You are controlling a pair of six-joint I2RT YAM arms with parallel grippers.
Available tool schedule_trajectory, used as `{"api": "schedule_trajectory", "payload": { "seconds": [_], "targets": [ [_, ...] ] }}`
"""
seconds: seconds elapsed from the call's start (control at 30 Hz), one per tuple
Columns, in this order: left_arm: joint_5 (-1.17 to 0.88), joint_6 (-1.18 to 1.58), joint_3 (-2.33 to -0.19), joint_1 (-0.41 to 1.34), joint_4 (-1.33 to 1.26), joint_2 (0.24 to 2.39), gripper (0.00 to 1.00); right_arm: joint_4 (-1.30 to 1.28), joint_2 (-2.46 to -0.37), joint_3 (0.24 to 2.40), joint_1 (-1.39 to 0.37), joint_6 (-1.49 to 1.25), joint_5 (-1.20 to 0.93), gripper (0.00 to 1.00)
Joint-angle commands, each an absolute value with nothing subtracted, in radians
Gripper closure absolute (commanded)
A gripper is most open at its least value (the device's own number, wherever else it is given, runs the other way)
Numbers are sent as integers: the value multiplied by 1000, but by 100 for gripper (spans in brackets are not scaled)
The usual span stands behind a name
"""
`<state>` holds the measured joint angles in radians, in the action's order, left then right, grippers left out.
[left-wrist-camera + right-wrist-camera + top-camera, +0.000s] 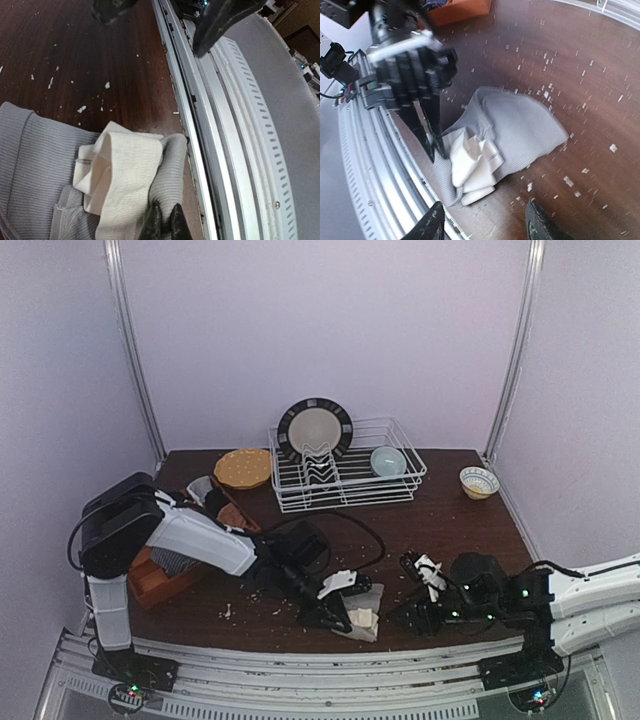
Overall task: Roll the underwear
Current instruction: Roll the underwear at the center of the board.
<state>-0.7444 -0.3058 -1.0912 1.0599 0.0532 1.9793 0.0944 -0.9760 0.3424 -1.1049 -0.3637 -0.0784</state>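
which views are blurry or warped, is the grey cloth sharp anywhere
Left wrist: sharpest, the grey underwear shows its ribbing, though the rail bows. Right wrist: soft, the left gripper smeared. Top external: even light, violet cast, frame posts bent.

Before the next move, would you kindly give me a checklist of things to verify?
1. Left gripper shut at the underwear's near edge: ok.
2. Cloth really pinched in it: cannot tell.
3. Right gripper open and empty: ok.
4. Underwear rolled: not ok; only the white band is bunched up.
5. Underwear clear of the front rail: not ok; its edge reaches the rail.
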Motion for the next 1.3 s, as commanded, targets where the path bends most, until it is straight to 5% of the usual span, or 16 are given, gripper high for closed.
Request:
{"api": "schedule_trajectory", "payload": {
  "seconds": [0.0,0.53,0.97,1.1,1.27],
  "targets": [
    [-884,-169,-1116,1022,114,2027,100,132,-950,347,-1179,-221,67,47],
    [-1104,-59,-1297,918,313,2209,100,119,-1406,617,-1323,173,98,48],
    [-1179,-110,-1374,872,469,2295,100,52,-1586,699,-1321,212,240,49],
    [-1188,-115,-1376,871,474,2308,100,9,-1624,701,-1310,183,245,60],
    [-1189,-115,-1378,870,475,2297,100,-50,-1645,718,-1300,132,178,91]
  ]
}}
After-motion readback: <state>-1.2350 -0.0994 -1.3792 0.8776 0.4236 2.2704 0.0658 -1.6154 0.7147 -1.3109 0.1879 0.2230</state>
